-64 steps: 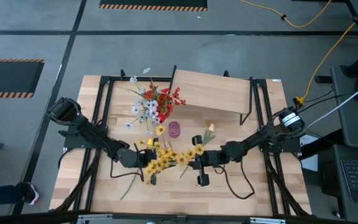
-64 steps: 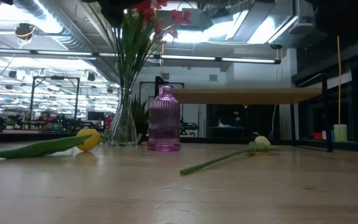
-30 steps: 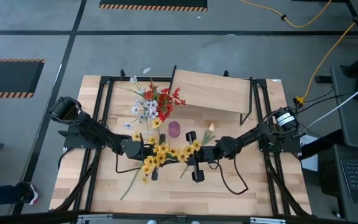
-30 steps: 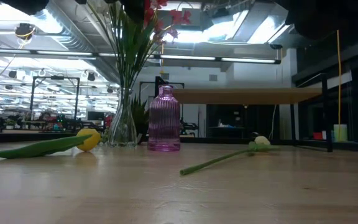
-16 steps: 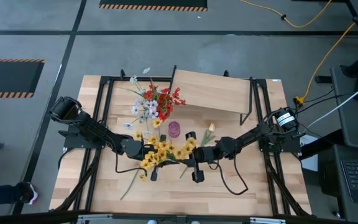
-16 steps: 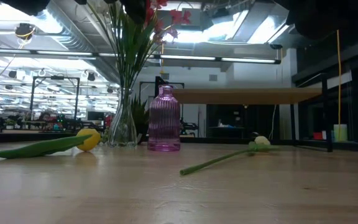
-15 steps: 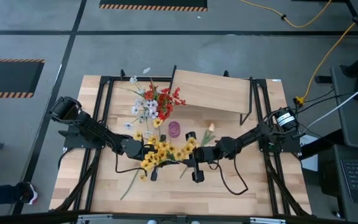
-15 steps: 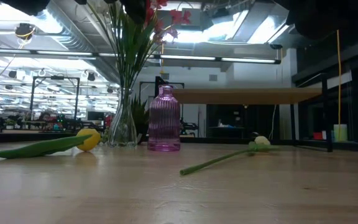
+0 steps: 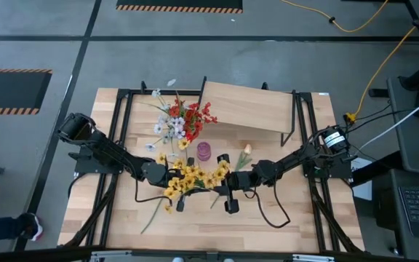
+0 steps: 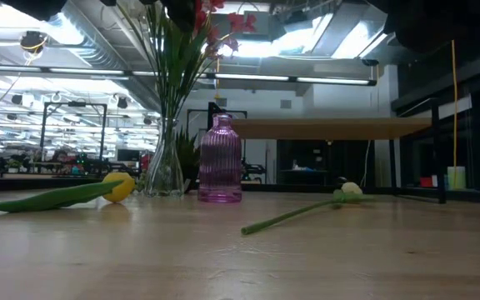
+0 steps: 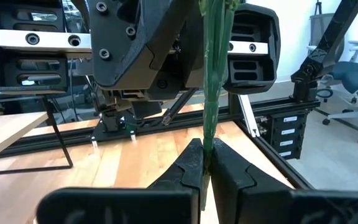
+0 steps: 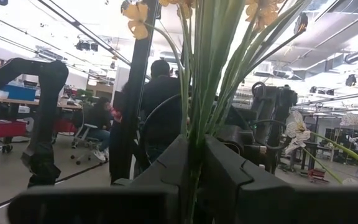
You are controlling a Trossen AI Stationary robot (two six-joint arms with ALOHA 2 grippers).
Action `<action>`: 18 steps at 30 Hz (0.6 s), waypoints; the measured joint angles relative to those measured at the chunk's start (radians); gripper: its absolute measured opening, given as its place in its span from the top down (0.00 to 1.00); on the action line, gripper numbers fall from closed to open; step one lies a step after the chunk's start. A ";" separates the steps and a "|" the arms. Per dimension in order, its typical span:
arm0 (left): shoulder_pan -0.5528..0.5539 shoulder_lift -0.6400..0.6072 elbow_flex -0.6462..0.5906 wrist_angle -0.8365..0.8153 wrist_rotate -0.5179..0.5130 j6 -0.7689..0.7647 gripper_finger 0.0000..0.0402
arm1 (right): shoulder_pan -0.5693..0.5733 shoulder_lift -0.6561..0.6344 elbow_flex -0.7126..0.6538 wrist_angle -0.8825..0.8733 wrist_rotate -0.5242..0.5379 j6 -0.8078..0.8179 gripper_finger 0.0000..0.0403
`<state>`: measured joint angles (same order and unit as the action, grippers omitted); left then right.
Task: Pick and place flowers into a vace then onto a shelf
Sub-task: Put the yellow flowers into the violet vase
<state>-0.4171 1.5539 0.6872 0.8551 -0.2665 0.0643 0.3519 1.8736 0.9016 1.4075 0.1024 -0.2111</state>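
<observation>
With the left end effector clamped on the yellow-blossomed green artificial stems [image 9: 193,178] and the right one part open around them, release one side before lifting.

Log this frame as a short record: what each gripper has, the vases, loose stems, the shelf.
left gripper: shut on yellow flower bunch stems
right gripper: part open around the same bunch
clear vase: upright, holds red and white flowers
pink vase: upright, empty
loose stems: yellow tulip, pale tulip, both lying flat
shelf: nothing on top
</observation>
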 joint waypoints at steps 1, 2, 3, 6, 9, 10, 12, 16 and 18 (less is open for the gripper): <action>0.000 0.000 0.000 -0.001 0.000 0.000 0.98 | 0.001 0.000 0.000 0.000 0.000 0.000 0.87; 0.000 0.000 0.000 -0.004 -0.001 -0.003 0.98 | 0.002 0.000 0.000 0.000 0.000 -0.001 0.87; 0.000 0.000 0.000 -0.009 -0.002 -0.010 0.98 | 0.003 0.000 -0.001 -0.001 0.000 -0.001 0.87; 0.000 0.000 0.000 -0.025 -0.016 -0.022 0.98 | 0.003 -0.004 -0.001 -0.005 0.008 0.027 0.87; 0.000 0.000 0.000 -0.029 -0.023 -0.024 0.98 | 0.001 -0.021 -0.001 -0.055 0.012 0.050 0.87; 0.000 -0.001 0.000 -0.032 -0.023 -0.024 0.98 | 0.000 -0.027 -0.001 -0.084 0.012 0.050 0.87; 0.000 -0.007 0.000 -0.047 -0.022 -0.024 0.98 | 0.000 -0.038 -0.001 -0.123 0.012 0.052 0.87; 0.000 -0.039 0.000 -0.101 -0.023 -0.026 0.98 | 0.000 -0.069 -0.001 -0.189 0.013 0.049 0.85; 0.000 -0.053 0.000 -0.118 -0.023 -0.032 0.98 | 0.000 -0.080 -0.001 -0.218 0.013 0.050 0.82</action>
<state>-0.4171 1.5006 0.6872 0.7366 -0.2897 0.0325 0.3519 1.7936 0.9005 1.1896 0.1150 -0.1608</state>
